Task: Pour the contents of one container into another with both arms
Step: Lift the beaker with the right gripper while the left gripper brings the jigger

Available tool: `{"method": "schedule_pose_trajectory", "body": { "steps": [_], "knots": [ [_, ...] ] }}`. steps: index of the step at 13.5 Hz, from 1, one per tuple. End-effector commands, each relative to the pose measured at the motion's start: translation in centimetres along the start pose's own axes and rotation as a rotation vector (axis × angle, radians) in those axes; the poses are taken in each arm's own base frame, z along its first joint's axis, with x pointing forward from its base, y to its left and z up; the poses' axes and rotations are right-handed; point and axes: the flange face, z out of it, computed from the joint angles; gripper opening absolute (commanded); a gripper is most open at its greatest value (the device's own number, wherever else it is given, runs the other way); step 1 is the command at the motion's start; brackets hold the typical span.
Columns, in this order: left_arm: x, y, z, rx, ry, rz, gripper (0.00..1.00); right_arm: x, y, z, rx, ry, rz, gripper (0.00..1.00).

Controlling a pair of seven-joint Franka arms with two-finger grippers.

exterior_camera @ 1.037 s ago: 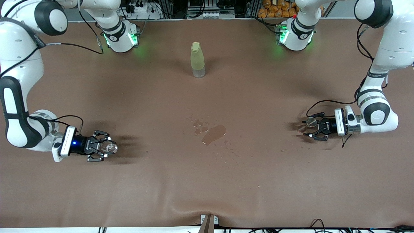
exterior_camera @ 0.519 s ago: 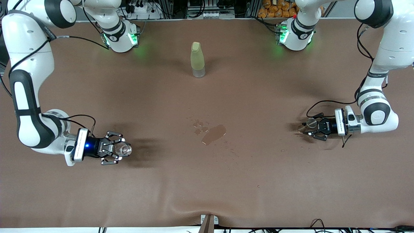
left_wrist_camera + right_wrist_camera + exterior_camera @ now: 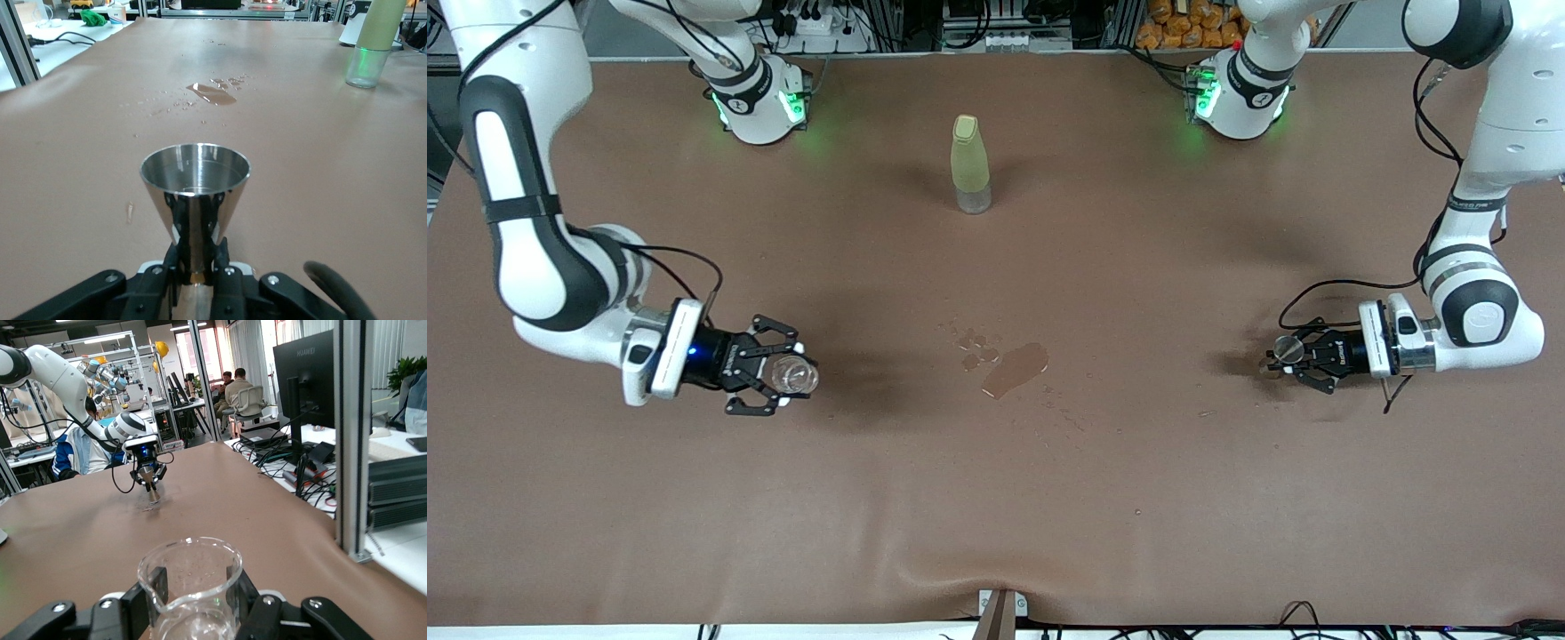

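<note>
**Q:** Where are your two grippers, and what is in them?

**A:** My right gripper (image 3: 783, 378) is clamped on the clear glass cup (image 3: 793, 376), carried upright above the table (image 3: 996, 498) toward the right arm's end. My left gripper (image 3: 1294, 360) is pinched tight on the narrow stem of the silver metal cup (image 3: 1287, 348), low at the left arm's end of the table; I cannot tell whether its foot touches the cloth. In the left wrist view the metal cup stands upright, its round mouth open upward.

**Q:** So how far along is the pour?

**A:** As I judge it, only the pick-up is done. Both cups are in hand, but they are well apart, at either end of the table. Nothing is tilted yet.

**Q:** What else is on the table?

**A:** A yellow-green bottle (image 3: 969, 164) stands near the edge by my bases, midway between them. A small puddle (image 3: 1014, 369) with scattered drops lies near the table's middle, between the two cups.

**Q:** What is left?

**A:** Bringing the cups together over the middle, then tipping the glass over the metal cup's rim. The mouth is small, so I would expect careful alignment to matter.
</note>
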Motion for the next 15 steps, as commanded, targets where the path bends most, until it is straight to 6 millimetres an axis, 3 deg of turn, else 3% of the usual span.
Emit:
{"method": "schedule_pose_trajectory", "body": {
  "steps": [1, 3, 6, 11, 13, 15],
  "knots": [
    [3.6, -1.0, 0.3, 0.007, 0.009, 0.055, 0.0, -1.6, -2.3, 1.2, -0.026, 0.053, 0.001, 0.0],
    [4.4, -1.4, 0.9, 0.017, 0.03, 0.06, 0.0, -3.9, -3.5, 2.0, -0.062, 0.096, -0.063, 0.0],
    [5.4, -2.1, 2.1, 0.058, 0.085, 0.052, 0.0, -5.3, -6.4, 5.6, -0.058, 0.147, -0.082, 0.0],
    [6.8, -3.0, 5.6, 0.06, 0.089, 0.058, 0.0, -4.4, -12.3, 15.7, -0.072, 0.241, -0.044, 0.0],
    [7.1, -3.2, 6.4, 0.067, 0.082, 0.059, 0.0, -3.1, -13.5, 17.8, -0.09, 0.289, -0.048, 0.0],
    [7.4, -3.4, 6.7, 0.07, 0.086, 0.061, 0.0, -2.3, -13.7, 18.6, -0.095, 0.276, -0.066, 0.0]
  ]
}}
